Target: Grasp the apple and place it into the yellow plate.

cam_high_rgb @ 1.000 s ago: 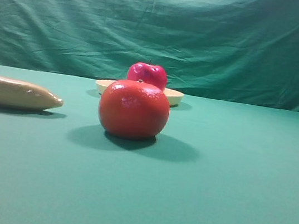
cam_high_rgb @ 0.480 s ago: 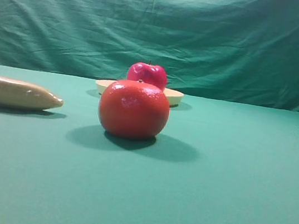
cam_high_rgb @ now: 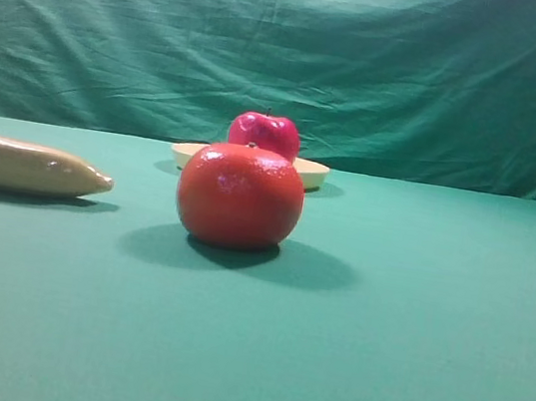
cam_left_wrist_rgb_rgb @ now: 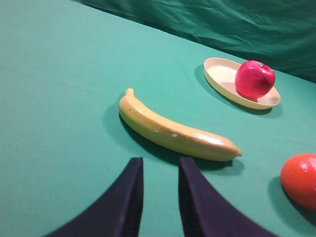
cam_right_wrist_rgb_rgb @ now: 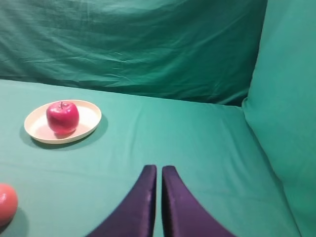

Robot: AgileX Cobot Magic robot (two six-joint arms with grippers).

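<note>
The deep red apple (cam_high_rgb: 265, 132) sits inside the pale yellow plate (cam_high_rgb: 312, 174) at the back of the table, partly hidden in the high view by a larger fruit. It also shows in the left wrist view (cam_left_wrist_rgb_rgb: 255, 79) on the plate (cam_left_wrist_rgb_rgb: 222, 74), and in the right wrist view (cam_right_wrist_rgb_rgb: 62, 117) on the plate (cam_right_wrist_rgb_rgb: 88, 118). My left gripper (cam_left_wrist_rgb_rgb: 160, 160) is empty with a narrow gap between its fingers, low over the cloth near a banana. My right gripper (cam_right_wrist_rgb_rgb: 159, 168) is shut and empty, well right of the plate. Neither gripper shows in the high view.
A large orange-red tomato-like fruit (cam_high_rgb: 239, 196) stands in front of the plate, also seen in the left wrist view (cam_left_wrist_rgb_rgb: 300, 180). A yellow banana (cam_high_rgb: 21, 166) lies at the left (cam_left_wrist_rgb_rgb: 173, 131). Green cloth covers the table and hangs behind.
</note>
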